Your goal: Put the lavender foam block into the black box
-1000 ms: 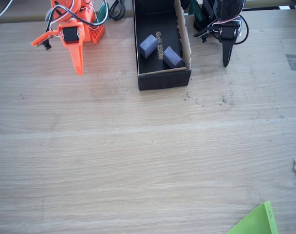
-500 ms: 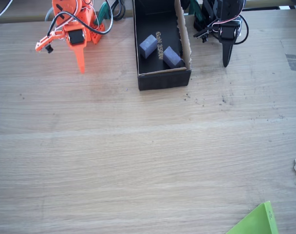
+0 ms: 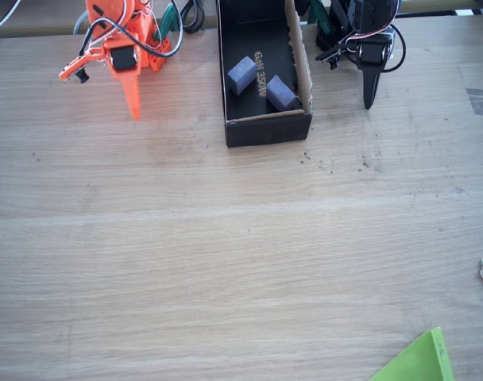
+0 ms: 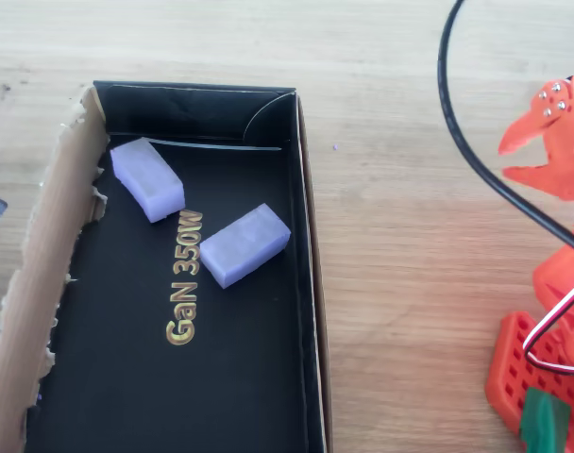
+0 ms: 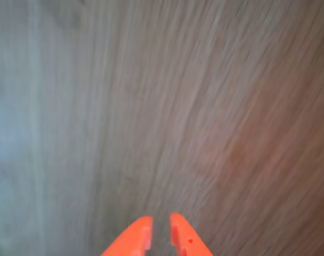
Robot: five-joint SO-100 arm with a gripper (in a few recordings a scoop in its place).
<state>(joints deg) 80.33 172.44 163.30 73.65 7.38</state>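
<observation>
Orange end effector (image 3: 133, 101) is hanging over bare table (image 3: 226, 254) near the far left corner in the fixed view, its fingers (image 5: 135, 240) nearly together with a thin gap, gripping nothing. Inside the black box (image 4: 306, 283) two pale blocks are lying flat. One lavender foam block (image 4: 244, 244) is resting beside the gold lettering (image 4: 183, 278), its long axis running diagonally; the other block (image 4: 147, 178) is sitting near the torn brown cardboard wall (image 4: 42, 283), angled the opposite way.

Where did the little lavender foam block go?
In the overhead view, the small pale lavender foam block lies inside the long black cardboard box, right of the gold lettering, near a second similar block.
</observation>
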